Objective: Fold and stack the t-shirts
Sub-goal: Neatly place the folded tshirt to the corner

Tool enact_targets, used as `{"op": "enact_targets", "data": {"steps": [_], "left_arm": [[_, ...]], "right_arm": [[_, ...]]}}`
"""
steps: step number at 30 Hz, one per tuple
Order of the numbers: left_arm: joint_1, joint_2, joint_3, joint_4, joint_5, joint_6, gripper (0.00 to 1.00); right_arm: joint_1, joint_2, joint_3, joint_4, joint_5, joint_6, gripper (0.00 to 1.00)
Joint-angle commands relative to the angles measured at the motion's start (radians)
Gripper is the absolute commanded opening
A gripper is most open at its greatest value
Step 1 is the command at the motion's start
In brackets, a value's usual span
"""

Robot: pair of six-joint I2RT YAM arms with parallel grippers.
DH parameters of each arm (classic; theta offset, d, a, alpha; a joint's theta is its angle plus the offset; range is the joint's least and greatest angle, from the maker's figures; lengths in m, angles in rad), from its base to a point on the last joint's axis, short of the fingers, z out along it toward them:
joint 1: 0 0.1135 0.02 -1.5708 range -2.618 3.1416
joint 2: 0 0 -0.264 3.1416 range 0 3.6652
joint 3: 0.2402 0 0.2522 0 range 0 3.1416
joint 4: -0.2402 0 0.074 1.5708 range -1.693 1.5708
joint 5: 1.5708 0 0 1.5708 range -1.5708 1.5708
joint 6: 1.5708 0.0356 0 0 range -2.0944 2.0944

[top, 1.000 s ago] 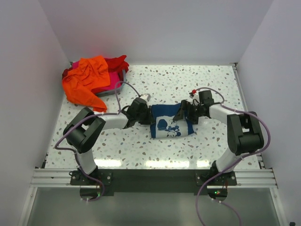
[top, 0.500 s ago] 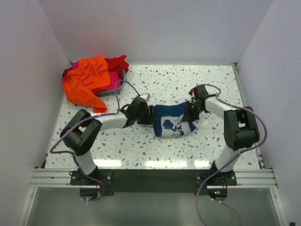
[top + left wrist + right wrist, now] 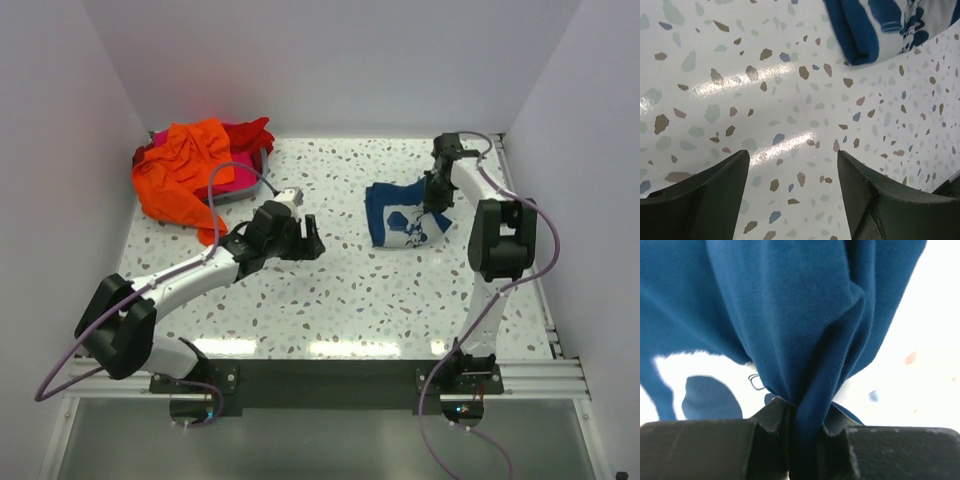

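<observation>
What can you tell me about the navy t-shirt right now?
The navy t-shirt is soft knit cloth, dark blue with a white print, folded into a compact bundle. It rests on the speckled table, toward the far right, with one edge bunched and pinched in the right end effector. The left end effector stands open, apart from it.

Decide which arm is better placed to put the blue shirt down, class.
Right: the right claw is shut on the blue shirt. The left claw hangs open over the table, apart from it.
</observation>
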Motion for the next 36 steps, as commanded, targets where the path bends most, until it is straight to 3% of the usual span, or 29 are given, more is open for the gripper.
{"op": "enact_targets", "data": {"steps": [1,11,18,27,36], "left_arm": [[0.001,-0.054,-0.045,-0.05,-0.014,0.014,0.76],[0.001,-0.103,-0.119,-0.084,-0.015,-0.01,0.76],[0.001,-0.1,-0.151,-0.086,-0.014,-0.027,0.76],[-0.001,-0.087,-0.153,-0.099,-0.014,-0.036,0.76],[0.001,-0.079,-0.139,-0.116,-0.014,-0.038,0.81]], "right_arm": [[-0.053,0.079,0.13,-0.079,0.13,-0.073,0.0],[-0.153,0.326,0.486,-0.122,0.317,-0.15,0.0],[-0.19,0.346,0.508,-0.034,0.413,-0.145,0.0],[-0.248,0.417,0.649,-0.042,0.469,-0.138,0.0],[-0.294,0.409,0.637,-0.01,0.509,-0.097,0.0]]}}
